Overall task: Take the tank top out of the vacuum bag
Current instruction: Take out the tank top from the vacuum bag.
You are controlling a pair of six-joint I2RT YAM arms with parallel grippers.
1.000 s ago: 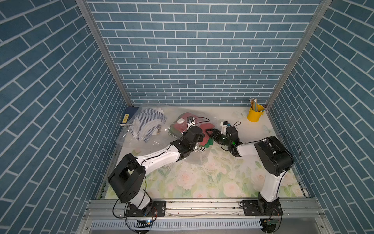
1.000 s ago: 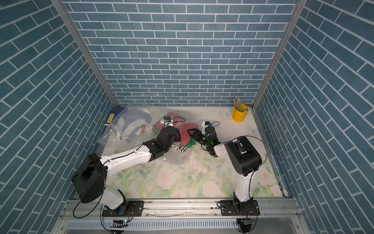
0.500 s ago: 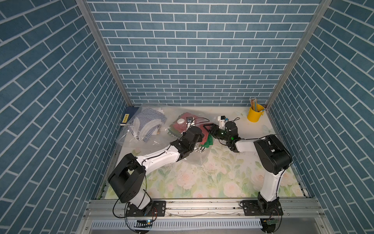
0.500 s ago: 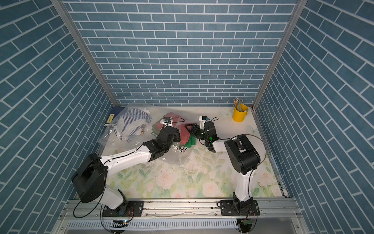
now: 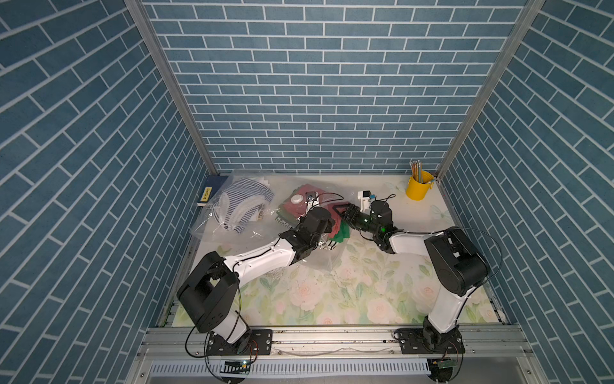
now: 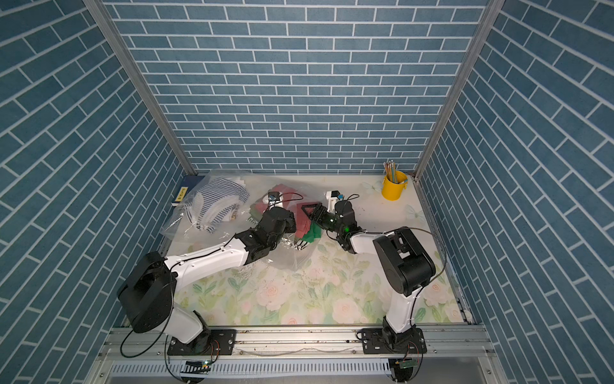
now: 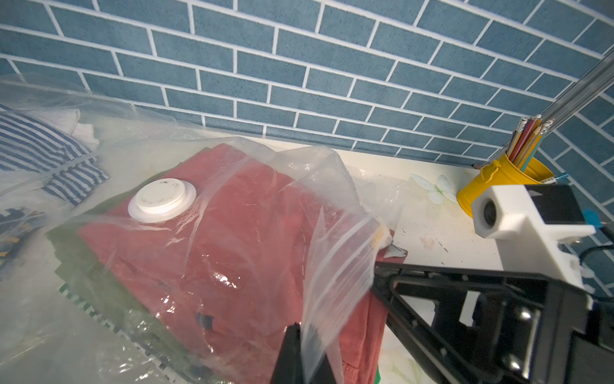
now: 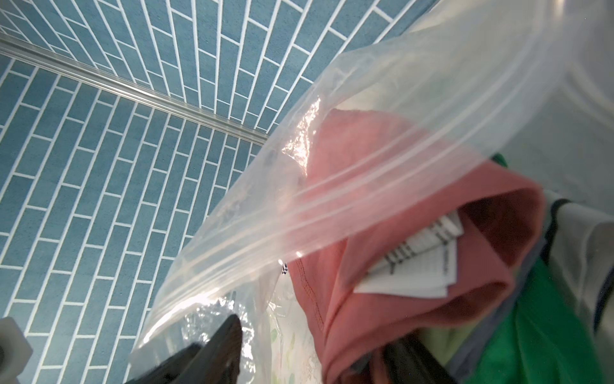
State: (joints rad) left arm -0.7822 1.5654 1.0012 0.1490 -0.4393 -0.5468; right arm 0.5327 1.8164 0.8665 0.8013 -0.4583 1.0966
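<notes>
From the top views I cannot see the tips of the left gripper (image 7: 304,354): its own wrist covers them. Only the left wrist view shows them, cut off at the frame edge and pressed together on the zip strip of the bag (image 7: 335,262), so this edge stands up as a flap.

The red tank top (image 7: 232,252) lies folded inside the bag, under the white valve (image 7: 161,199) and on a green cloth (image 7: 96,279). Because of the folding, its cut does not show. In the right wrist view its hem and a white label (image 8: 415,266) face the open mouth. The film is glossy and blurred there, and I cannot follow where the lower lip of the bag runs.

The right gripper (image 5: 339,210) is at the mouth with its jaws spread. One dark finger (image 8: 226,345) is behind film and the other is almost out of frame. The hem is between them, but I cannot tell whether either one touches it.

The left arm reaches low and long from its base, wrist over the near edge of the bag. The right arm is folded at the elbow, forearm low, pointing across toward the left gripper, and the two are near each other.

A striped shirt (image 5: 244,206) in the same bag lies at the far left, and a yellow cup (image 5: 418,188) stands well apart at the far right.
</notes>
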